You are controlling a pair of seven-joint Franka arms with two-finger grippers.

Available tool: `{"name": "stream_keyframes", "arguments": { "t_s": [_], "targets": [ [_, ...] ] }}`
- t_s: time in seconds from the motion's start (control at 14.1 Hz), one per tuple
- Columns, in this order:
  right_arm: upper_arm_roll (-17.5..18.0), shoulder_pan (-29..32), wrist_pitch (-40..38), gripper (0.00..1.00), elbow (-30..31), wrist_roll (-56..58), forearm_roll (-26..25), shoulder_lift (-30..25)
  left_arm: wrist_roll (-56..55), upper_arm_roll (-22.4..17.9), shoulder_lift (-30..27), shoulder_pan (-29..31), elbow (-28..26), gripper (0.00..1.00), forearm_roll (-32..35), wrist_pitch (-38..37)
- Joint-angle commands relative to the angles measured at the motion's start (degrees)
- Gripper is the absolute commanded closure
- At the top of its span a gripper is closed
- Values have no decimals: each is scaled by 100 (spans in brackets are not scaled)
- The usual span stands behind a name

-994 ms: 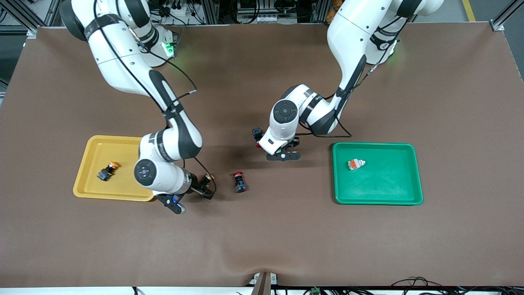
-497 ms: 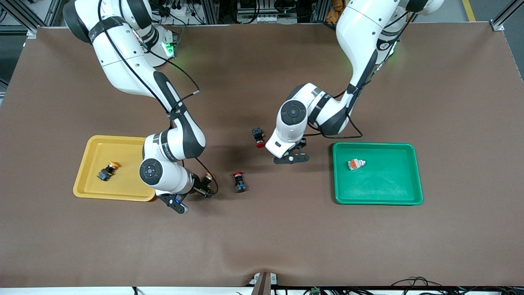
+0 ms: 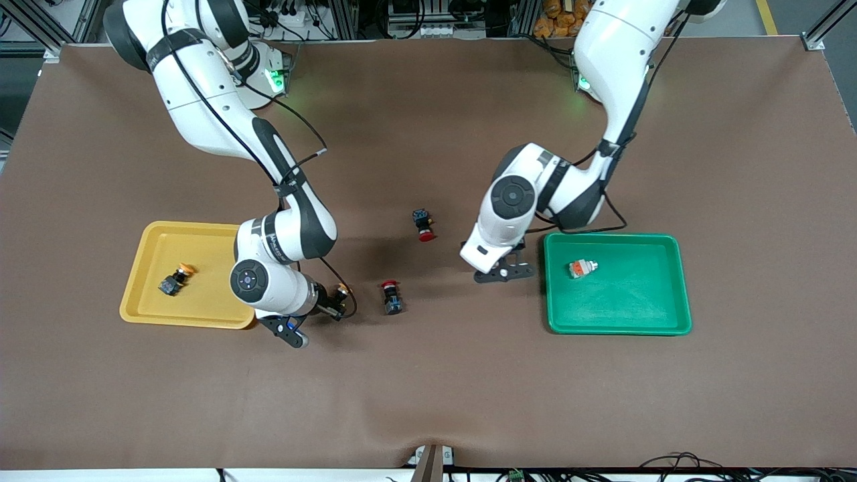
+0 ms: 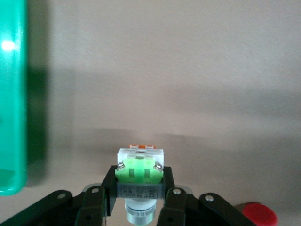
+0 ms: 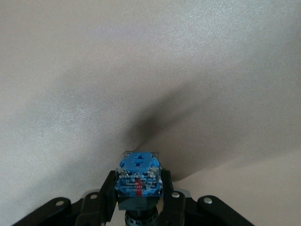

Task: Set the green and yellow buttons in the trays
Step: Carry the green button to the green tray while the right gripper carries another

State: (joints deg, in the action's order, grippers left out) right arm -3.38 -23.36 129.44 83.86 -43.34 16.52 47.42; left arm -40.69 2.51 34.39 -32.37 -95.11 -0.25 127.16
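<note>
My right gripper [image 3: 333, 306] is shut on a yellow-capped button [image 3: 341, 290] with a dark blue body [image 5: 138, 179], low over the table beside the yellow tray [image 3: 201, 294]. A second yellow-capped button [image 3: 175, 278] lies in that tray. My left gripper [image 3: 503, 272] is shut on a pale grey, green-ended button [image 4: 140, 170] over the table, next to the green tray [image 3: 622, 304], whose rim [image 4: 11, 117] shows in the left wrist view. A pale grey, orange-ended button [image 3: 581, 268] lies in the green tray.
Two red-capped switches with dark blue bodies lie on the brown mat between the trays: one [image 3: 423, 225] farther from the front camera, one [image 3: 390, 296] nearer, close to my right gripper. A red cap [image 4: 256, 214] shows in the left wrist view.
My right gripper has shut on the yellow-capped button beside the yellow tray. My left arm has carried the green-ended button from the table's middle toward the green tray.
</note>
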Motion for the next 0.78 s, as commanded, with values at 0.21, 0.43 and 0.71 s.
{"name": "stream_keyframes", "arguments": {
  "t_s": [0.21, 0.43, 0.71],
  "targets": [
    [-84, 365, -821, 100, -36, 666, -79, -399, 859, 22, -494, 678, -543, 100, 7, -165],
    [-75, 902, -1332, 100, -62, 1528, -44, -646, 1343, 31, -661, 995, -683, 100, 7, -165],
    [-84, 1473, -1912, 100, -62, 2766, -53, -734, 1924, 31, -715, 1417, -728, 100, 7, -165]
  ]
}}
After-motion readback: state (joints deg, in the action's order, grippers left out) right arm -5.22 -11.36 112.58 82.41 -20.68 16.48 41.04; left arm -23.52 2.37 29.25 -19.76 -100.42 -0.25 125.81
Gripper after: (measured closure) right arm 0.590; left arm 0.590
